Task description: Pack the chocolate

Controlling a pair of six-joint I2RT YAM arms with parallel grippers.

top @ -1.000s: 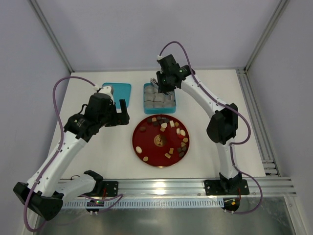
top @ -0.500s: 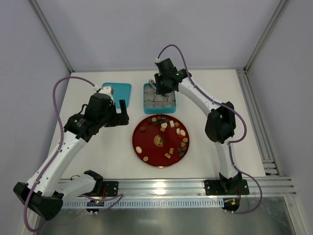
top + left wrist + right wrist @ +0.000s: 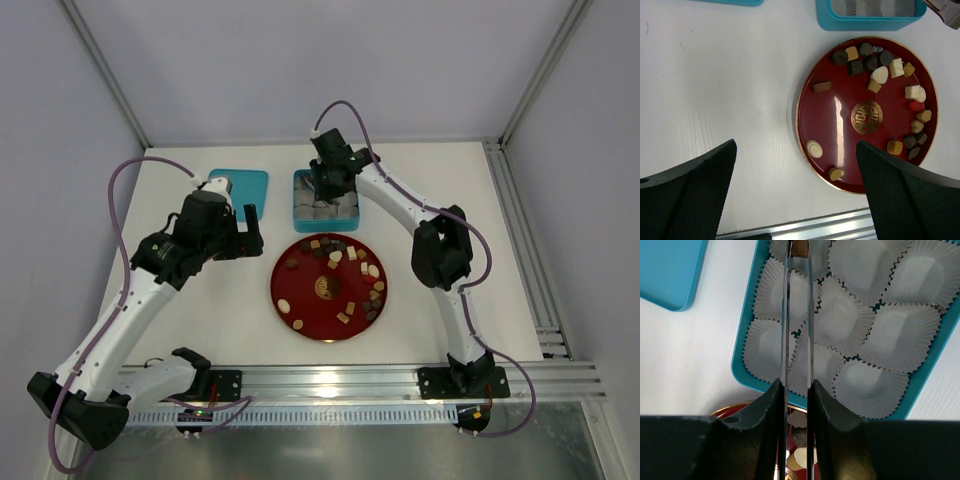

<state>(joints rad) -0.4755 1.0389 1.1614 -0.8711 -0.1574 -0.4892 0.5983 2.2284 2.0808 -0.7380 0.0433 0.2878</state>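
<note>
Several chocolate pieces (image 3: pixel 350 256), dark brown, light brown and cream, lie on a round red plate (image 3: pixel 300 300); they also show in the left wrist view (image 3: pixel 870 62). My right gripper (image 3: pixel 325 186) hovers over the teal box (image 3: pixel 297 203) of white paper cups (image 3: pixel 890 335). It (image 3: pixel 796 390) is shut on metal tweezers (image 3: pixel 785 315), whose tips pinch a brown chocolate piece (image 3: pixel 800 247) above a cup at the box's far-left corner. My left gripper (image 3: pixel 255 226) is open and empty above the table, left of the plate (image 3: pixel 840 130).
The box's teal lid (image 3: pixel 240 186) lies flat to the left of the box, and shows in the right wrist view (image 3: pixel 670 270). The aluminium rail (image 3: pixel 330 380) runs along the near table edge. Frame posts stand at the back corners.
My right gripper has moved down over the teal box with the tweezers. The left arm has not moved.
</note>
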